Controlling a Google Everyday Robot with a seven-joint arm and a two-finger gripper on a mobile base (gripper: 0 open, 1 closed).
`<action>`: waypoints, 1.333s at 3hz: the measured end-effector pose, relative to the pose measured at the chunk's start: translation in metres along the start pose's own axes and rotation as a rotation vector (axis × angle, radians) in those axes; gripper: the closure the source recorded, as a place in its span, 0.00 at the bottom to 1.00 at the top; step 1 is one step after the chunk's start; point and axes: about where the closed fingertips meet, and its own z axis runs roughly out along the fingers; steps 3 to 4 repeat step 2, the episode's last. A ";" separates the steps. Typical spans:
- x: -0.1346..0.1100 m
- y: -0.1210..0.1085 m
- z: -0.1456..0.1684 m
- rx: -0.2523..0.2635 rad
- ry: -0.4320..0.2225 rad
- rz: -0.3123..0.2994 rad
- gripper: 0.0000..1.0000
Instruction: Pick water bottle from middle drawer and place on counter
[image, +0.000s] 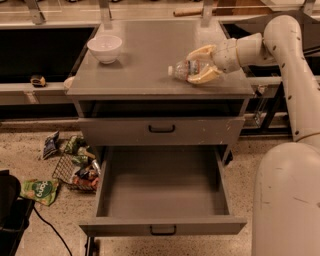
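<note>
The water bottle (181, 69) is a small clear bottle with a white cap pointing left. It lies on its side at the right part of the counter (150, 55), low over or touching the surface. My gripper (194, 65) reaches in from the right and is opening around the bottle's body, one pale finger behind it and one in front. The middle drawer (162, 226) is pulled out wide below and its inside shows nothing in it.
A white bowl (104, 48) stands at the counter's back left. A closed drawer front (161, 131) sits above the open one. Snack packets and a wire basket (75, 167) lie on the floor to the left. My pale robot body (287, 200) fills the right.
</note>
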 end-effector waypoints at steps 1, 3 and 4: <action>0.007 -0.006 -0.005 0.005 0.013 0.010 0.00; 0.010 -0.012 -0.014 0.020 0.034 0.007 0.00; 0.010 -0.012 -0.014 0.020 0.034 0.007 0.00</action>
